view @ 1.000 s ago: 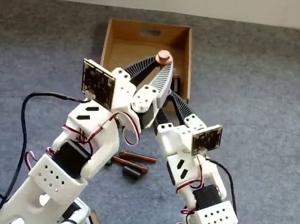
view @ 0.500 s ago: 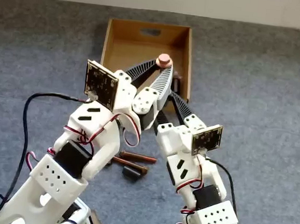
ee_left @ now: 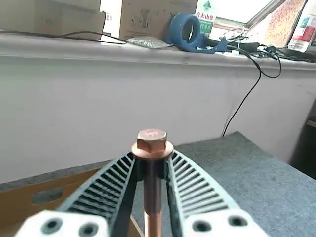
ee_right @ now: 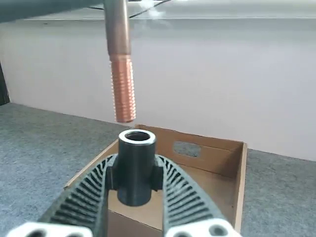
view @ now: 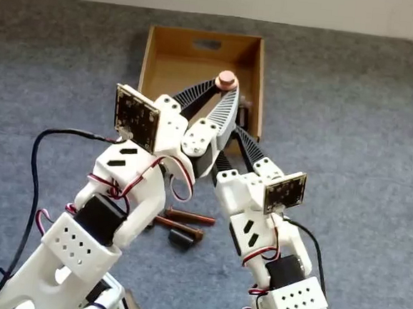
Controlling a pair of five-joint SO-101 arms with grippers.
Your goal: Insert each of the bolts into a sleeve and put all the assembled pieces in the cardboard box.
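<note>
Bolts, loose (view: 189,216): two copper-coloured pieces lie side by side on the grey carpet (view: 351,137), well short of the cardboard box (view: 148,57) on its open-front side, between the two arm bases. A short black loose sleeve (view: 180,240) lies just beside them, on the side away from the box.

Right gripper (ee_right: 135,164): positioned at the near wall of the box, close to its right-hand corner. Its ribbed black fingers are partly closed and clamp the held sleeve (ee_right: 135,165) by its sides. The sleeve is a black cylinder, upright, with its bore open at the top and a pale rim.

Left gripper (ee_left: 153,159): raised above the near part of the box. Its fingers are narrowed to the width of the shank and grip the held bolt (ee_left: 153,190) just under the head. The bolt is copper-coloured, with a hexagonal head over a round flange, a smooth shank and a threaded lower end. It hangs vertical, head up. Its threaded tip stands above the sleeve, a little to the left of its bore, with a small gap showing, and has not entered.

Cardboard box: brown, shallow, with a hand slot in the far wall. A dark piece with a pinkish end lies inside, by the right wall.
</note>
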